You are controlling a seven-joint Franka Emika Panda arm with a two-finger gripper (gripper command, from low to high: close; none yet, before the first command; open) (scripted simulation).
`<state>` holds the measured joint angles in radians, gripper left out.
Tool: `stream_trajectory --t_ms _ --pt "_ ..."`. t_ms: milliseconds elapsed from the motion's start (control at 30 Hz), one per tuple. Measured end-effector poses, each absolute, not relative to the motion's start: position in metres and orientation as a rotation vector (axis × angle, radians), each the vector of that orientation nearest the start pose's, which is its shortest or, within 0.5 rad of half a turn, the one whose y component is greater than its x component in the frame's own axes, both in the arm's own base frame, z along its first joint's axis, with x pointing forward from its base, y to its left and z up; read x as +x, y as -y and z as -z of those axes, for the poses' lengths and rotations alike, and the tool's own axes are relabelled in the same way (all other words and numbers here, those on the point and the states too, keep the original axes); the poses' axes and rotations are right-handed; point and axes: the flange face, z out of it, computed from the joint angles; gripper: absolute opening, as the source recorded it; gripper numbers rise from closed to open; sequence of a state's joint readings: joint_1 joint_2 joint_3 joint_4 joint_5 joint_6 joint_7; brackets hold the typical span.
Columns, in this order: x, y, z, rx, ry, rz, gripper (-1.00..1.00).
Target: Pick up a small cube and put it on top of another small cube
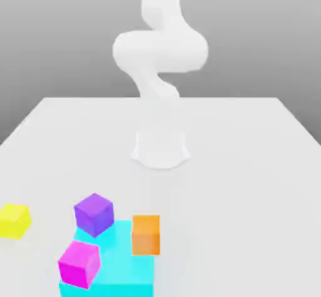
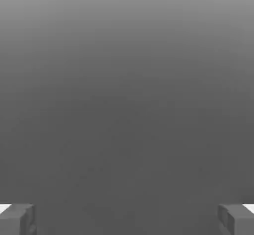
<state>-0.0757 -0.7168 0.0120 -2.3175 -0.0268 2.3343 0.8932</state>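
The small bright yellow cube point(image 1: 14, 220) rests on the white table point(image 1: 251, 164) near the front, at the exterior view's left edge. A purple cube point(image 1: 94, 213), a magenta cube point(image 1: 79, 264) and an orange cube point(image 1: 146, 234) sit on a large cyan block point(image 1: 125, 270) at the front. The white arm point(image 1: 160, 57) rises from its base point(image 1: 160, 148) at the table's middle. In the hand view my gripper point(image 2: 127, 219) stands open, its two grey fingertips point(image 2: 17, 219) far apart with nothing between them, against a plain grey background.
The table's left and right edges slant toward the back. The purple and magenta cubes overlap the cyan block's left side; the orange cube stands at its right corner.
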Motion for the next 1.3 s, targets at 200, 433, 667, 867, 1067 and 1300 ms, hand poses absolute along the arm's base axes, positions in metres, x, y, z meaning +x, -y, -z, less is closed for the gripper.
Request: stream_trajectory --t_ms 200,433,667,867,1067,1300 --pt "0.43 0.097 -0.58 -2.287 -1.729 0.813 0.0" --pt "0.442 0.195 -0.46 -2.005 -2.241 0.594 0.0" --pt "0.401 0.286 -0.336 -1.572 -2.674 0.338 0.0" --pt "0.345 0.328 -0.236 -1.142 -2.922 0.097 0.0" --pt "0.321 0.338 -0.154 -0.96 -2.99 0.002 0.0" --pt "0.32 0.337 -0.135 -0.959 -2.991 0.004 -1.0"
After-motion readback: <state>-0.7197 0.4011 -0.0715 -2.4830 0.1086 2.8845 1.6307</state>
